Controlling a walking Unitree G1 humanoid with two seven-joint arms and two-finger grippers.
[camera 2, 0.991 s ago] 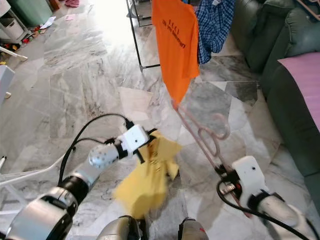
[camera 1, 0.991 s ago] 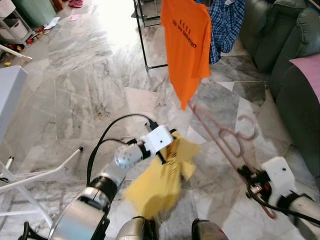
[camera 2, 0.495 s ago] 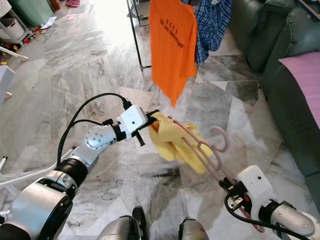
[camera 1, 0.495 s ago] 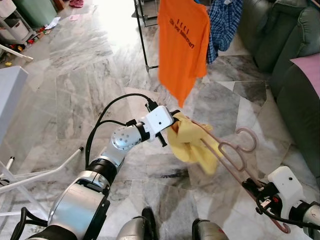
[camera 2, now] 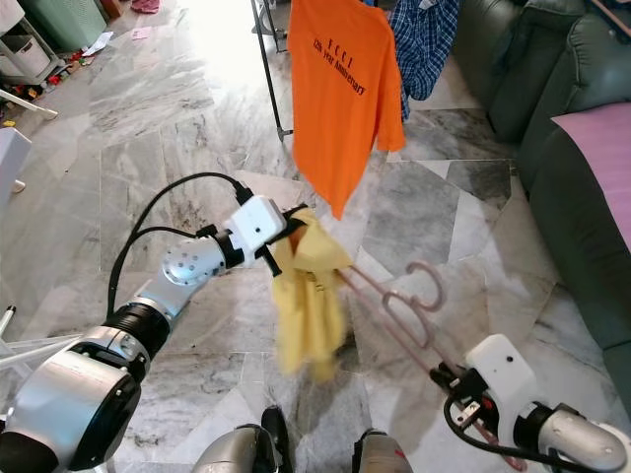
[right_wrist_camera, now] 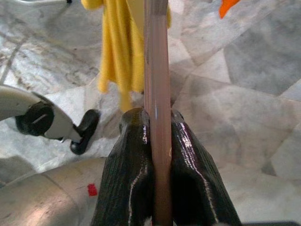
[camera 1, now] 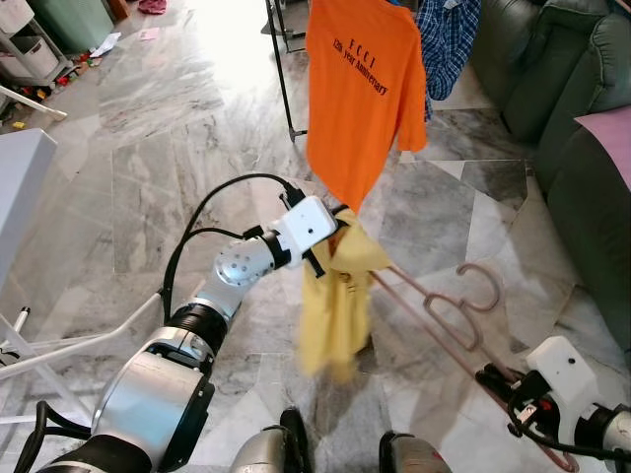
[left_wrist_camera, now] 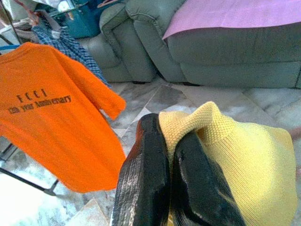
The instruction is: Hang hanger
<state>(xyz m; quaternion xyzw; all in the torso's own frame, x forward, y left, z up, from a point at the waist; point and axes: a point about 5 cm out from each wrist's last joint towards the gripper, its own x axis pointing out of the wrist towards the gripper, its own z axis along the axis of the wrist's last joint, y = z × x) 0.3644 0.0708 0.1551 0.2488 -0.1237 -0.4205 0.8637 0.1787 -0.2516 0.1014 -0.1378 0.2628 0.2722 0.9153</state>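
The pink plastic hanger slants low over the grey marble floor, its hook end raised toward the dark green sofa. Its lower bar is clamped between the closed fingers of the right end effector. The hanger's far tip reaches into the yellow knit garment, whose collar is pinched in the closed left end effector. Half a second ago the garment was bunched across the hanger; now it hangs straight down in a long drape from the left end effector, which has risen a little. Just behind, an orange T-shirt with dark lettering and a blue plaid shirt hang from a black metal rack.
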